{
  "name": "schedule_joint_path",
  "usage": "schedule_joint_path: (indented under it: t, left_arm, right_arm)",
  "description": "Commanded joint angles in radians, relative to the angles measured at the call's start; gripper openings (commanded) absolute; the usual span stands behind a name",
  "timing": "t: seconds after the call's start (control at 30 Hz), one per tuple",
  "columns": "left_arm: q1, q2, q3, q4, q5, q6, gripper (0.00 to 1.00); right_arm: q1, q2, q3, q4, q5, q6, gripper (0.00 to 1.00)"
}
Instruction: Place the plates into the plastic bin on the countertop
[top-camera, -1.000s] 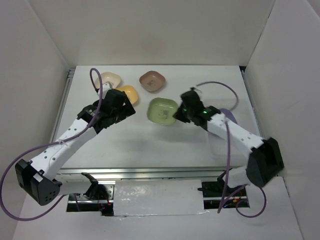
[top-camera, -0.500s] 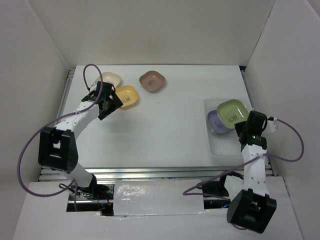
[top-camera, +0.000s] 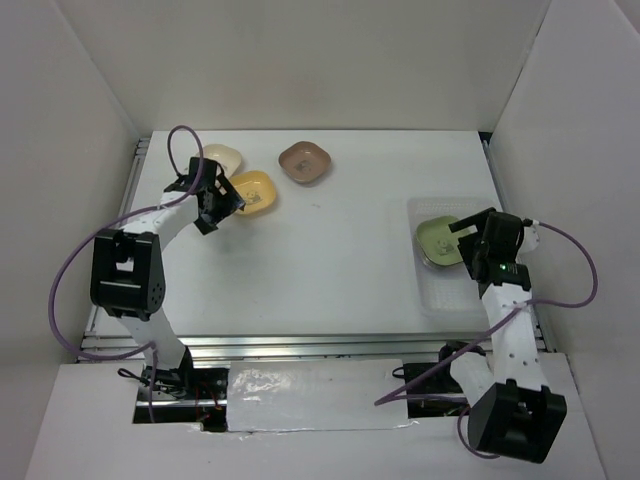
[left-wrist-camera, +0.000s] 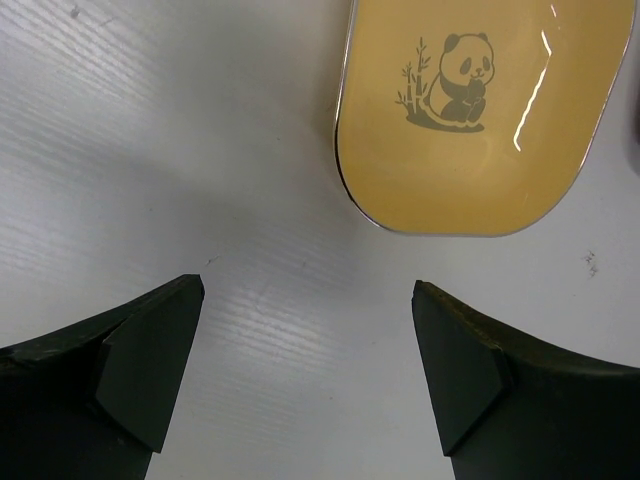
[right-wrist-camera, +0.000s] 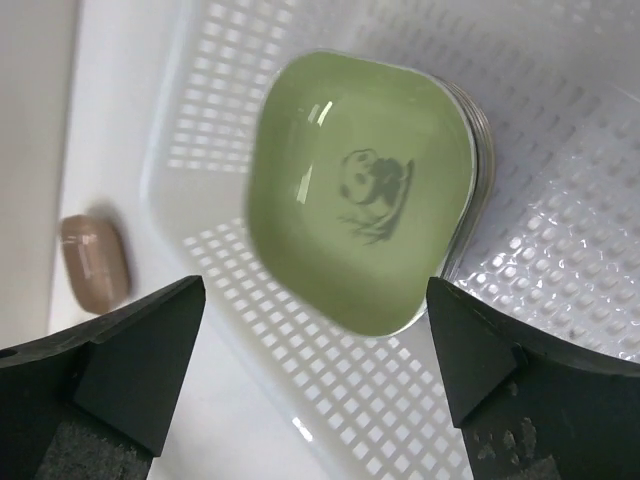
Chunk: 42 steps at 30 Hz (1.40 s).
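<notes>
White matte countertop (top-camera: 330, 250), white walls on three sides. The translucent perforated plastic bin (top-camera: 445, 295) sits at the right edge of the frame. Inside it a green plate (top-camera: 438, 240), a rounded-square dish with a grey panda print, lies on top of a stack whose rims show at its edge. The right gripper (top-camera: 468, 240) hovers over it with jaws spread, holding nothing. At upper left lie the cream plate (top-camera: 222, 158), the brown plate (top-camera: 305, 162) and the yellow plate (top-camera: 252, 192), which is glossy with a panda-and-bamboo print. The left gripper (left-wrist-camera: 310, 330) is just beside the yellow plate, jaws apart and empty.
</notes>
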Motion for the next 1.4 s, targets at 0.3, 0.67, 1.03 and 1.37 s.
schedule_joint_path:
  t: [0.3, 0.67, 1.03, 1.37]
  left_arm:
    - [0.066, 0.177, 0.106, 0.055, 0.055, 0.022, 0.99]
    - [0.043, 0.343, 0.218, 0.035, 0.03, 0.016, 0.46]
    - [-0.22, -0.099, -0.078, -0.008, -0.154, 0.016, 0.0]
    - [-0.526, -0.409, -0.1, -0.06, -0.131, 0.046, 0.0]
  right_arm:
    - [0.031, -0.207, 0.144, -0.099, 0.022, -0.007, 1.0]
    - [0.132, -0.275, 0.09, -0.07, 0.006, -0.028, 1.0]
    - [0.695, 0.171, 0.322, 0.046, 0.016, -0.166, 1.0]
    - [0.891, 0.591, 0.618, -0.045, 0.105, -0.243, 0.83]
